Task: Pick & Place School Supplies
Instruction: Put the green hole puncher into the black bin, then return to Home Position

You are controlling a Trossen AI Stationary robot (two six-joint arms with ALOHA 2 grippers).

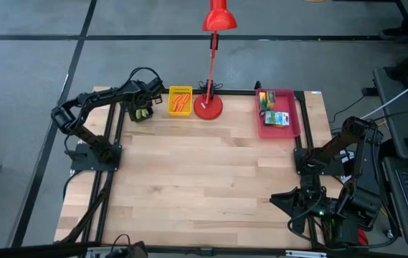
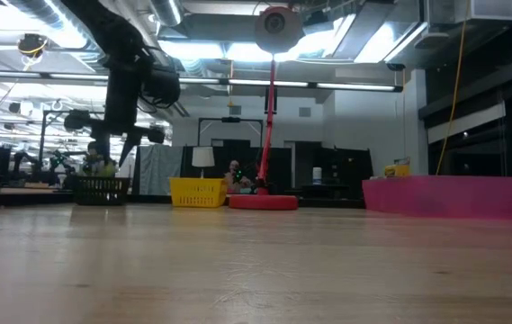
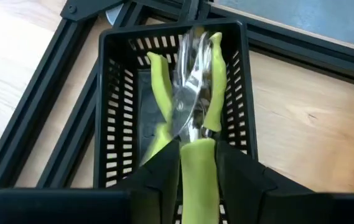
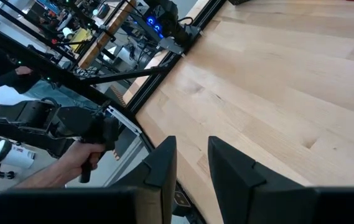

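Left wrist view — pliers going into the black tray

Hanging over the black tray at the table's far left corner, the left gripper is gripping a lime-green handle of the pliers between its fingers, the tool's metal head dipping inside the tray where a second pair of green handles is lying. This looks like the placing step — next it is going to need the fingers spreading fully, then a straight lift clear of the tray walls. Crayon boxes are sitting in the pink tray, orange pieces in the yellow tray. Idling at the near right edge, the right gripper is parted and carrying nothing.
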